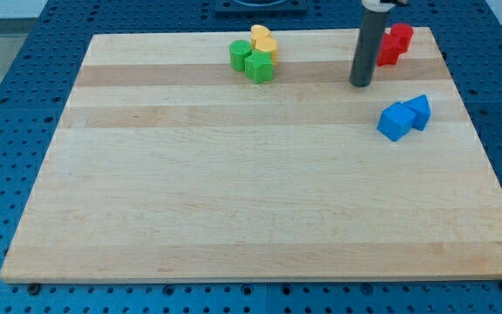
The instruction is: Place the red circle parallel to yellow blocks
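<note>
The rod has no pincer to open or hold anything, and my tip (360,85) rests just left of the red blocks (393,44), well right of the yellow blocks (263,39), so a skewed push might send red off the board's (234,192) top edge.

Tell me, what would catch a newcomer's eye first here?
Probably my tip, the end of a dark rod standing on the wooden board at the view's top right, just left of the red blocks. Two blue blocks sit below it, and a green and yellow cluster sits at top centre.
</note>
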Robot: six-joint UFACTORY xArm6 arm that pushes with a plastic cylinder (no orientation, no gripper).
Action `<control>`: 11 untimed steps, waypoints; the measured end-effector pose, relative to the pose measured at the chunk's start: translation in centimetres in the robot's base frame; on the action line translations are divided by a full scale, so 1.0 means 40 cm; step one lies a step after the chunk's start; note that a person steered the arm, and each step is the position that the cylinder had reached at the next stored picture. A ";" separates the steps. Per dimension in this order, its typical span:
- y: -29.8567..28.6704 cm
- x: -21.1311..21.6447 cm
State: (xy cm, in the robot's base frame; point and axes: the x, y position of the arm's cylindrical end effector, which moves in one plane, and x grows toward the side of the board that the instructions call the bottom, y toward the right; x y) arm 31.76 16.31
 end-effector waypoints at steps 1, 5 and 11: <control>0.156 -0.034; 0.299 -0.215; 0.086 -0.299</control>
